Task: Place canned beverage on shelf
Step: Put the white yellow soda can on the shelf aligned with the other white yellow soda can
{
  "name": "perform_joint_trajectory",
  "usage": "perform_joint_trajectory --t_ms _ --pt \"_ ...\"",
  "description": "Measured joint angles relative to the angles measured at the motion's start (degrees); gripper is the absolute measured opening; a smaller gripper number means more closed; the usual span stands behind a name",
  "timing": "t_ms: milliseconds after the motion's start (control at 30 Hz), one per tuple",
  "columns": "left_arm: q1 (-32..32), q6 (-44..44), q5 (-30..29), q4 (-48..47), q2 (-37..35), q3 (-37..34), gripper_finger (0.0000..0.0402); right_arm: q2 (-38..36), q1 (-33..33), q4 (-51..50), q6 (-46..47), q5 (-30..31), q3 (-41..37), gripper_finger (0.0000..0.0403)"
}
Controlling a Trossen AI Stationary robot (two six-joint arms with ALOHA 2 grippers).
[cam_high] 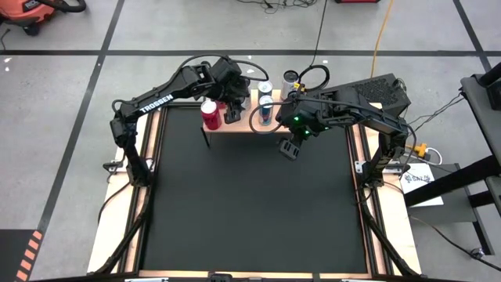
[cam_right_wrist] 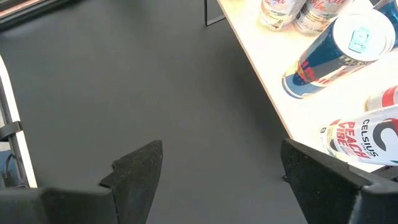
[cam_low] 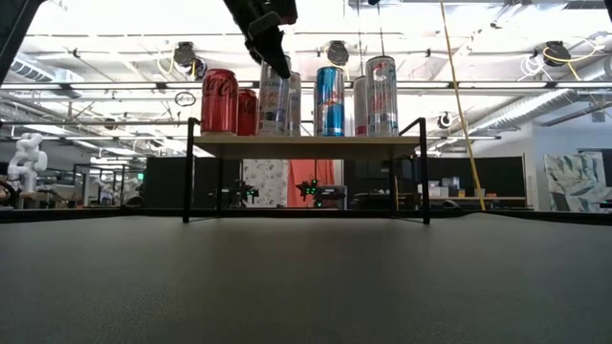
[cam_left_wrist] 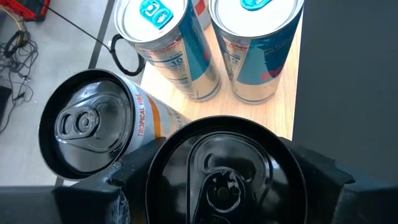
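Note:
The shelf [cam_low: 306, 145], a wood top on thin black legs, stands at the table's far middle and carries several upright cans: a red cola can [cam_low: 219, 100], a blue-and-silver can [cam_low: 330, 100] and a white can [cam_low: 381, 96]. My left gripper [cam_high: 233, 108] reaches down over the shelf's left half. It is part open around a black-topped can [cam_left_wrist: 221, 168] that stands beside a similar can lettered "Tropical Vibe" [cam_left_wrist: 87, 124]. My right gripper [cam_right_wrist: 217, 162] hovers open over the black mat, just in front of the shelf's right end. My left gripper pinches the black-topped can at its upper rim [cam_left_wrist: 155, 165], one finger [cam_left_wrist: 93, 196] on each side. The fingers come slanting down from above. The can stands upright with its bottom on the shelf top [cam_low: 273, 132].
Two blue-tabbed cans [cam_left_wrist: 168, 43] stand close to the right of the held can. A white can marked "Peach Vibe" [cam_right_wrist: 367, 137] and a blue one [cam_right_wrist: 336, 56] sit near the shelf's front edge by my right gripper. The black mat [cam_high: 250, 204] stretches bare toward the table's near edge.

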Motion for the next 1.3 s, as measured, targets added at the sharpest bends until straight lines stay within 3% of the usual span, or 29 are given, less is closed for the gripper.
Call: perform_joint_trajectory --t_ms 1300 --pt "-0.3 -0.4 0.7 -0.3 0.0 0.0 0.0279 0.0 0.0 0.1 0.0 0.0 0.0 0.0308"
